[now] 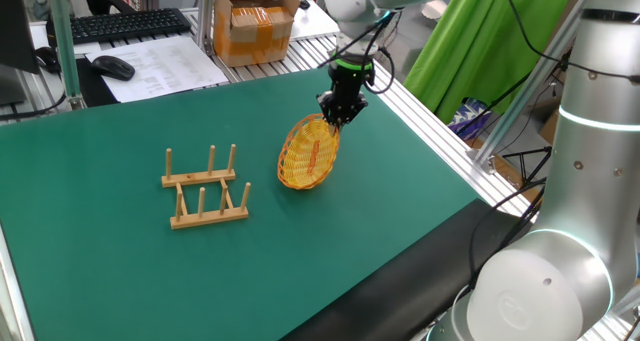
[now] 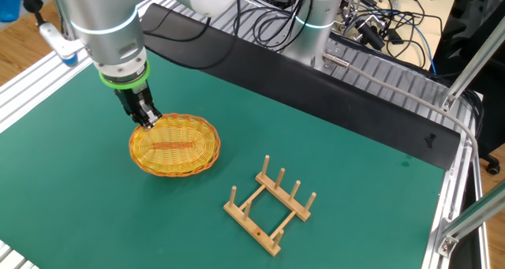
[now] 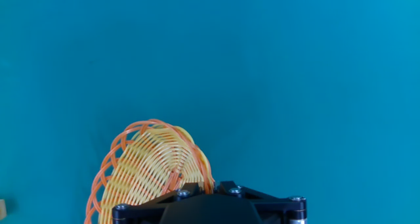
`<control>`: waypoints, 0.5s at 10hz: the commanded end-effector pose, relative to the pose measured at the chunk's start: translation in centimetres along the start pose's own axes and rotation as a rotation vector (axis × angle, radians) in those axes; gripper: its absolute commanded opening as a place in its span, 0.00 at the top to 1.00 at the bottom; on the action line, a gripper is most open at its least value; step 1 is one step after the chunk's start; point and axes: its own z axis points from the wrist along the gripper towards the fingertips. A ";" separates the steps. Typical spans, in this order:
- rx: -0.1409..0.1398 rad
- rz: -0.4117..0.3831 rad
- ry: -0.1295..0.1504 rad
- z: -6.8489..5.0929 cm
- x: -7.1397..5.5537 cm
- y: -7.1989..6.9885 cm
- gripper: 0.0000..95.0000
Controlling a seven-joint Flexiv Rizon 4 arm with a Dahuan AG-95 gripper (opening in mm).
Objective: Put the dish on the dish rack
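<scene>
The dish [image 1: 308, 153] is a yellow-orange woven wicker plate with a reddish centre streak. It stands tilted, its far rim raised and its near edge on the green mat. My gripper [image 1: 337, 119] is shut on that raised rim. In the other fixed view the gripper [image 2: 147, 119] pinches the left rim of the dish [image 2: 175, 145]. The hand view shows the dish [image 3: 147, 171] hanging from the black jaws at the bottom edge. The dish rack [image 1: 205, 190], light wood with upright pegs, stands apart to the left of the dish, seen as the dish rack [image 2: 271, 207] in the other fixed view.
A cardboard box [image 1: 255, 25], a keyboard [image 1: 128, 23] and a mouse [image 1: 114, 67] lie beyond the mat's far edge. An aluminium rail [image 1: 440, 131] borders the mat on the right. The arm's white base [image 1: 575, 231] stands at the right front.
</scene>
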 end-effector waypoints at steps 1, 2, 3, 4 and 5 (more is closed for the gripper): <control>-0.001 0.003 0.000 0.0 0.2 0.0 1.00; -0.011 0.009 0.004 0.0 0.2 0.0 1.00; -0.035 0.020 0.004 0.0 0.2 0.0 1.00; -0.047 0.025 -0.002 0.0 0.2 0.0 1.00; -0.078 0.049 0.002 0.0 0.2 0.0 1.00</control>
